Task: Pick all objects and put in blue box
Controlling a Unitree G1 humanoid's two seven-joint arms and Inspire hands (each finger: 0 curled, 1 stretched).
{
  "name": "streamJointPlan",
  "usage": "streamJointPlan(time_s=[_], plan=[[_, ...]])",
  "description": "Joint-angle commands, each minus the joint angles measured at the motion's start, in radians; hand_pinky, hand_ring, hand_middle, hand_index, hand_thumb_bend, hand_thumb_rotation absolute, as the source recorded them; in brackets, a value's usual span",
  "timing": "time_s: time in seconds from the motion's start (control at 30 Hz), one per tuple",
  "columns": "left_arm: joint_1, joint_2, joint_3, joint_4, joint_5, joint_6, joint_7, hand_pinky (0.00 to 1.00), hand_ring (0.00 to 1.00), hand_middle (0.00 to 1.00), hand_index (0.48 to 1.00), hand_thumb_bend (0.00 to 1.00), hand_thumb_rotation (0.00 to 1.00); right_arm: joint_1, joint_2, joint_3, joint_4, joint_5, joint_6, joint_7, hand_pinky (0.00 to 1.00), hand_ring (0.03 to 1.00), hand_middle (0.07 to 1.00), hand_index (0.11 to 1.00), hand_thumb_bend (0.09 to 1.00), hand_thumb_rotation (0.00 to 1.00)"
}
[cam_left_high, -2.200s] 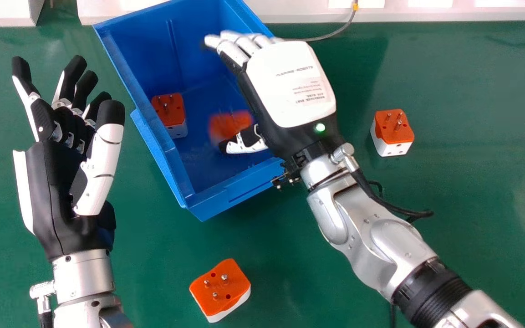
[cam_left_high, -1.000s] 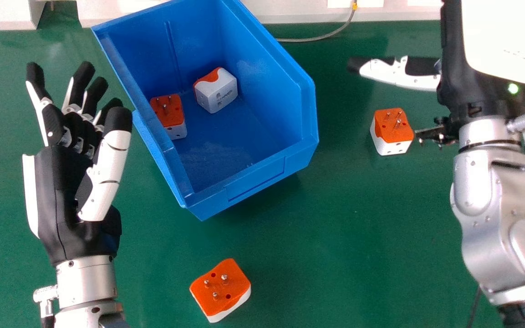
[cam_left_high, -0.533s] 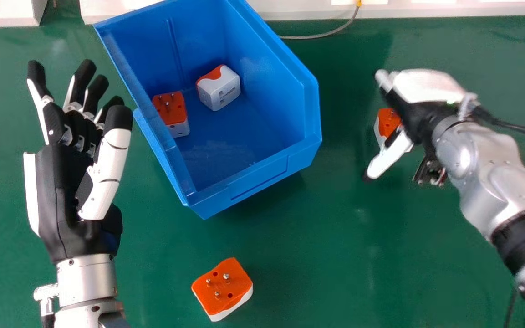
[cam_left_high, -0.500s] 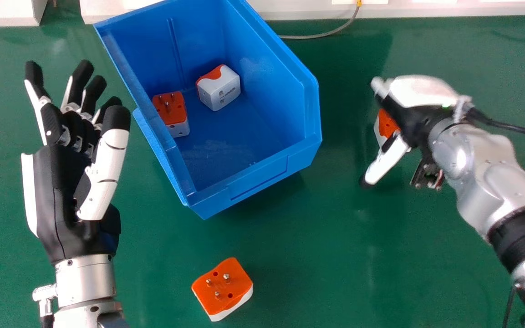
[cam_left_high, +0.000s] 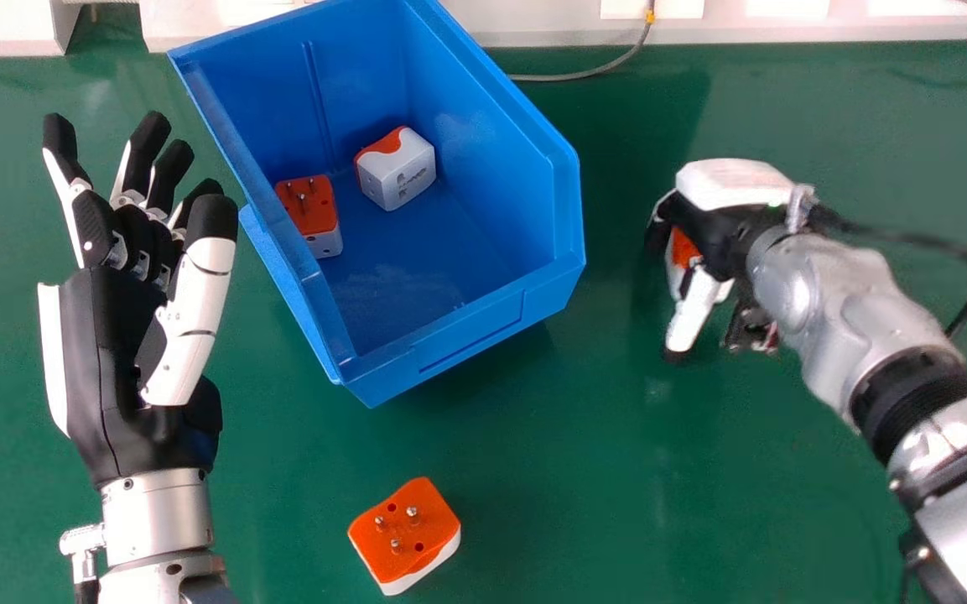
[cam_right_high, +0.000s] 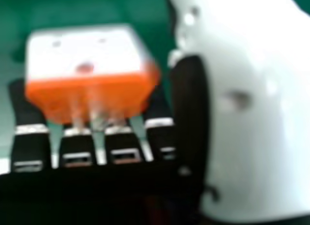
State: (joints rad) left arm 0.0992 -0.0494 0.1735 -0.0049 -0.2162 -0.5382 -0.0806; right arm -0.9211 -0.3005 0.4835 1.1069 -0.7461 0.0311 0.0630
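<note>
Blue box (cam_left_high: 473, 334) beside two orange-white adapters

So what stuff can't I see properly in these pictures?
Head view: part of the plug under the right hand, hidden by that hand.
Head view: part of the far rim of the blue box, cut off by the top edge.
Right hand view: that plug's pins, blurred.

Four plug adapters (cam_left_high: 406, 530) (two pairs' worth, that is), one blue box (cam_left_high: 470, 325)
</note>
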Motion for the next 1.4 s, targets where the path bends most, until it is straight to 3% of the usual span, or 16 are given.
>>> streamJointPlan(time_s=[0.0,0.13,0.2,0.27,0.37,0.47,0.63,0.8,0.97,1.1,1.3,1.37], plan=[[-0.015,0.001,-0.002,-0.003,0.001,-0.023,-0.003,0.86,0.91,0.92,0.9,0.65,0.46,0.041,0.045,-0.085,-0.005,0.106,0.064,0.001,0.36,0.438,0.521,0.549,0.551,0.0],[-0.021,0.001,-0.002,0.001,0.006,-0.024,-0.002,0.86,0.91,0.93,0.9,0.65,0.46,0.023,0.044,-0.092,0.0,0.136,0.08,0.015,0.23,0.319,0.441,0.523,0.511,0.0],[-0.023,-0.001,-0.001,0.002,0.007,-0.025,-0.001,0.86,0.91,0.92,0.899,0.65,0.46,0.013,0.027,-0.034,0.0,0.082,0.048,0.01,0.19,0.276,0.427,0.514,0.507,0.0],[-0.026,-0.002,-0.001,0.003,0.01,-0.027,0.002,0.85,0.91,0.92,0.896,0.65,0.46,0.016,0.017,-0.01,0.001,0.065,0.008,-0.025,0.21,0.308,0.424,0.506,0.516,0.0],[-0.028,0.003,-0.001,0.007,0.008,-0.029,-0.003,0.85,0.91,0.92,0.896,0.65,0.46,0.023,0.026,-0.048,-0.011,0.108,0.02,-0.042,0.2,0.296,0.418,0.504,0.516,0.0],[-0.029,0.003,-0.001,0.008,0.012,-0.031,-0.002,0.86,0.91,0.92,0.898,0.65,0.47,0.024,0.012,-0.008,-0.034,0.061,0.006,-0.084,0.21,0.294,0.404,0.508,0.515,0.0],[-0.03,0.0,-0.002,0.004,0.017,-0.029,0.004,0.86,0.91,0.92,0.896,0.66,0.48,0.049,-0.027,-0.002,-0.155,0.039,-0.002,-0.13,0.26,0.346,0.439,0.521,0.514,0.0],[-0.029,0.0,-0.002,0.003,0.02,-0.029,0.005,0.86,0.91,0.93,0.898,0.65,0.49,0.115,-0.075,-0.041,-0.364,0.051,0.018,-0.141,0.31,0.389,0.507,0.499,0.513,0.0],[-0.027,0.001,-0.005,0.001,0.009,-0.023,-0.003,0.86,0.92,0.93,0.902,0.64,0.48,0.186,-0.11,-0.103,-0.594,0.068,0.06,-0.116,0.29,0.417,0.529,0.529,0.494,0.0],[-0.026,-0.003,-0.004,-0.002,0.015,-0.024,0.004,0.86,0.92,0.93,0.902,0.64,0.48,0.219,-0.134,-0.127,-0.717,0.056,0.074,-0.102,0.28,0.418,0.53,0.533,0.491,0.0],[-0.024,-0.003,-0.004,0.003,0.008,-0.028,-0.001,0.86,0.91,0.93,0.902,0.64,0.47,0.268,-0.158,-0.166,-0.875,0.034,0.073,-0.127,0.29,0.421,0.512,0.531,0.492,0.0],[-0.023,-0.004,-0.005,0.003,0.012,-0.03,0.001,0.85,0.91,0.92,0.901,0.65,0.46,0.281,-0.159,-0.178,-0.923,0.012,0.077,-0.146,0.28,0.406,0.488,0.54,0.491,0.0]])
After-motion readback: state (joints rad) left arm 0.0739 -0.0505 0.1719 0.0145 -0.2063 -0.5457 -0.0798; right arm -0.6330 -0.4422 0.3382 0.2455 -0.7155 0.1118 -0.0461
